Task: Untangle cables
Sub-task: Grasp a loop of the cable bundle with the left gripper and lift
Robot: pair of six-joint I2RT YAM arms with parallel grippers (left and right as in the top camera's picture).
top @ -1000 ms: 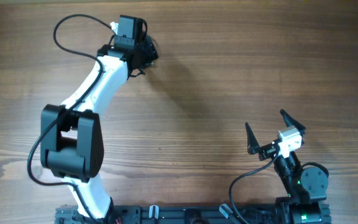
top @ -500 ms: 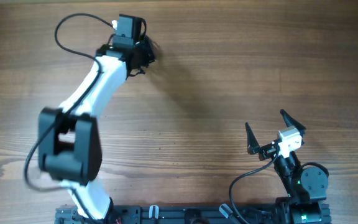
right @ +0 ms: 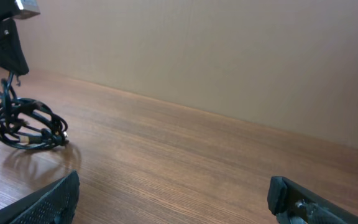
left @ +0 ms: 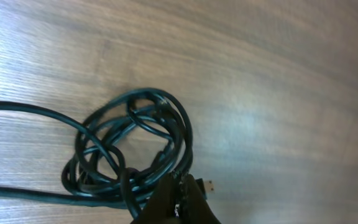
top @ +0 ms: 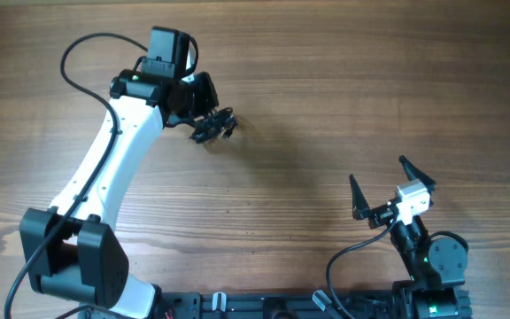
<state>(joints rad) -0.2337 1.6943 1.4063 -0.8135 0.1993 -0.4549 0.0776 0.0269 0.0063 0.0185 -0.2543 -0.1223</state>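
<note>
The cables (top: 216, 128) are thin black cords bunched in a tangled coil at the back left of the table. My left gripper (top: 202, 117) is shut on one edge of the bundle. In the left wrist view the closed fingertips (left: 180, 188) pinch strands at the coil's (left: 129, 146) lower right, with a small plug end (left: 210, 185) sticking out beside them. From the right wrist view the cables (right: 25, 126) hang from the left gripper (right: 6, 78), at or just above the wood. My right gripper (top: 377, 172) stands open and empty near the front right (right: 173, 199).
The left arm's own thicker black wire (top: 82, 49) loops over the table behind its wrist. The arm bases and a black rail (top: 264, 306) line the front edge. A plain wall (right: 229, 56) rises behind the table's far edge.
My left gripper closed on the cable bundle and carried it away from the far edge, toward the table's middle. The left elbow swung down and left. The right arm stayed still.
</note>
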